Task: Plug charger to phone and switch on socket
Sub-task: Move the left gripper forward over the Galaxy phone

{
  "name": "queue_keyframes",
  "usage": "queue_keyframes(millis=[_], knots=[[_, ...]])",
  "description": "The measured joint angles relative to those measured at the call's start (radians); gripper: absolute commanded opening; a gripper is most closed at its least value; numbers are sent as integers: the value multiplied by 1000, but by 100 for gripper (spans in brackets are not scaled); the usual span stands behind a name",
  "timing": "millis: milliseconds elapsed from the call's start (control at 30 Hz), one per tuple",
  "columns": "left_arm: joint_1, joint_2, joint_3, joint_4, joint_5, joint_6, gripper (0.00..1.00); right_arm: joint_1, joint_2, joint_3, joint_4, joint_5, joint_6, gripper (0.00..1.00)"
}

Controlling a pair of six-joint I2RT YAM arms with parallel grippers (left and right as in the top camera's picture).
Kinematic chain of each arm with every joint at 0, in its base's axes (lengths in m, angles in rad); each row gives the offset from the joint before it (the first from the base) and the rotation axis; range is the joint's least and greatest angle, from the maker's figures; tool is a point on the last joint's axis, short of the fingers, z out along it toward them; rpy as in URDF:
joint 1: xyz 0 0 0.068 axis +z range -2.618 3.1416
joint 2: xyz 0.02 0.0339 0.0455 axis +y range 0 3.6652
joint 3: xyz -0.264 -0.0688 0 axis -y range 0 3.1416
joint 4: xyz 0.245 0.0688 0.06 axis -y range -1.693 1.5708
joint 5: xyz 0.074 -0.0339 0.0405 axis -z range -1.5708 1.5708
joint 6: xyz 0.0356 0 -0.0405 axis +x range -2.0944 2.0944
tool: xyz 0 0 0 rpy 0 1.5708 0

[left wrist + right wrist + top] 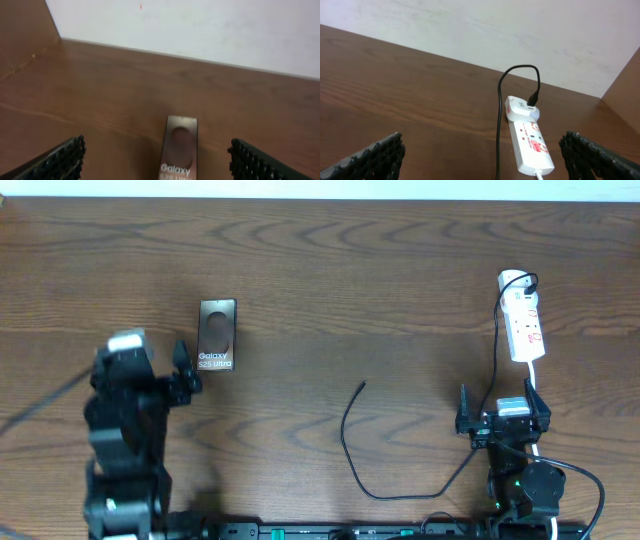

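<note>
The dark brown phone (217, 335) lies flat at the left middle of the table, "Galaxy S25 Ultra" lettering up. It also shows in the left wrist view (180, 148), between my fingers and a little ahead. My left gripper (183, 372) is open, just below and left of the phone. The white socket strip (523, 326) lies at the far right; it also shows in the right wrist view (530, 142). The black charger cable (355, 450) runs from a white adapter on the strip's far end down and curves to a free tip at mid-table. My right gripper (503, 420) is open and empty below the strip.
The strip's white cord (533, 395) runs down toward my right arm. A pale wall (495, 30) stands behind the table's far edge. Bare wood lies between the phone and the cable tip.
</note>
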Motion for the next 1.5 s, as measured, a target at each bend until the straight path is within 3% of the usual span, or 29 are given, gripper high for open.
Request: queue_keyframes(millis=[500, 833, 867, 933, 967, 1000, 1033, 1067, 1500], knots=[[0, 579, 702, -586, 3, 88, 91, 0, 0, 0, -1, 3, 0, 99], [0, 782, 804, -721, 15, 115, 90, 0, 0, 0, -1, 3, 0, 99], [0, 792, 804, -725, 15, 116, 77, 0, 0, 0, -1, 3, 0, 99], [0, 806, 804, -728, 21, 116, 37, 0, 0, 0, 0, 3, 0, 99], [0, 811, 804, -728, 26, 122, 35, 0, 0, 0, -1, 3, 0, 99], [0, 814, 804, -728, 30, 123, 50, 0, 0, 0, -1, 3, 0, 99], [0, 815, 804, -728, 40, 127, 94, 0, 0, 0, -1, 3, 0, 99], [0, 815, 804, -727, 55, 131, 98, 0, 0, 0, -1, 3, 0, 99], [-3, 839, 806, -706, 182, 127, 98, 0, 0, 0, -1, 3, 0, 99]])
